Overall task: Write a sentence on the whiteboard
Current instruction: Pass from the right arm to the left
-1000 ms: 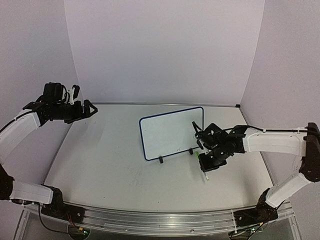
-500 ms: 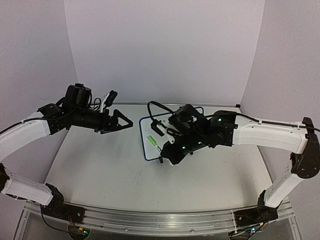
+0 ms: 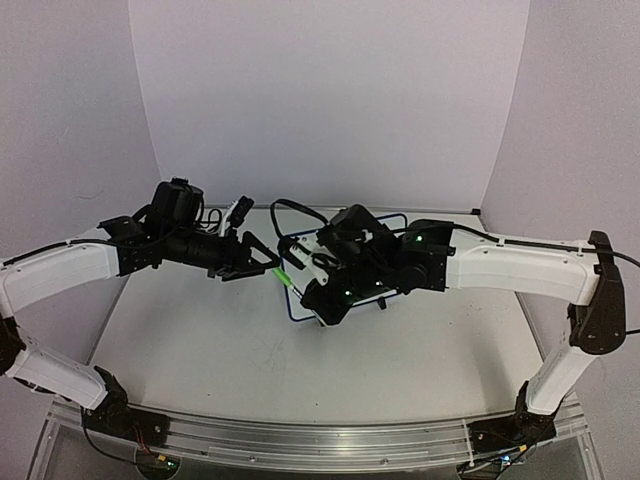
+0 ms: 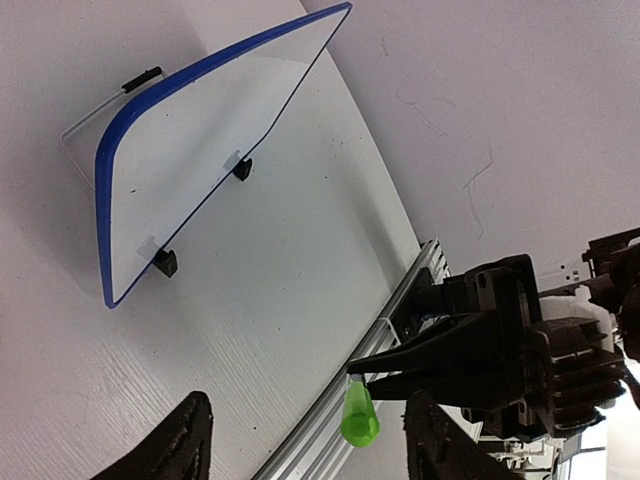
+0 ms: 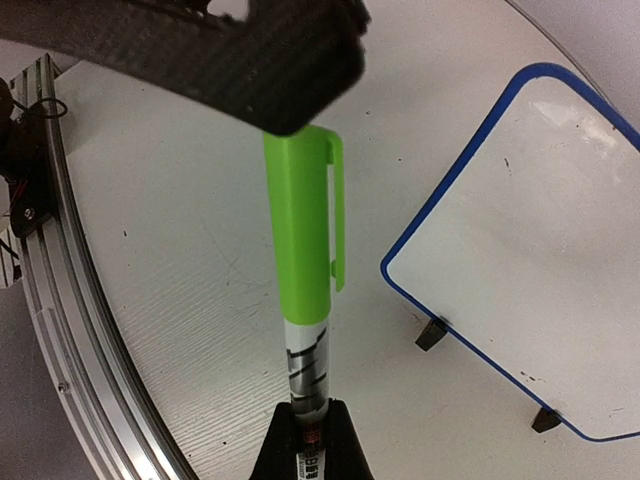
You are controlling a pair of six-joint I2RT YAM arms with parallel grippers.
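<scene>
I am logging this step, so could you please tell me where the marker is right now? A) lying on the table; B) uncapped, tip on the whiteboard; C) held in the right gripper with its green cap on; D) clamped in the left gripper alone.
C: the right wrist view shows the right gripper closed on the barrel of the marker, with the green cap on its far end.

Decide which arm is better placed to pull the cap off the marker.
Left: the left tool, open, sits at the green cap, while the right tool grips the marker by its barrel.
</scene>
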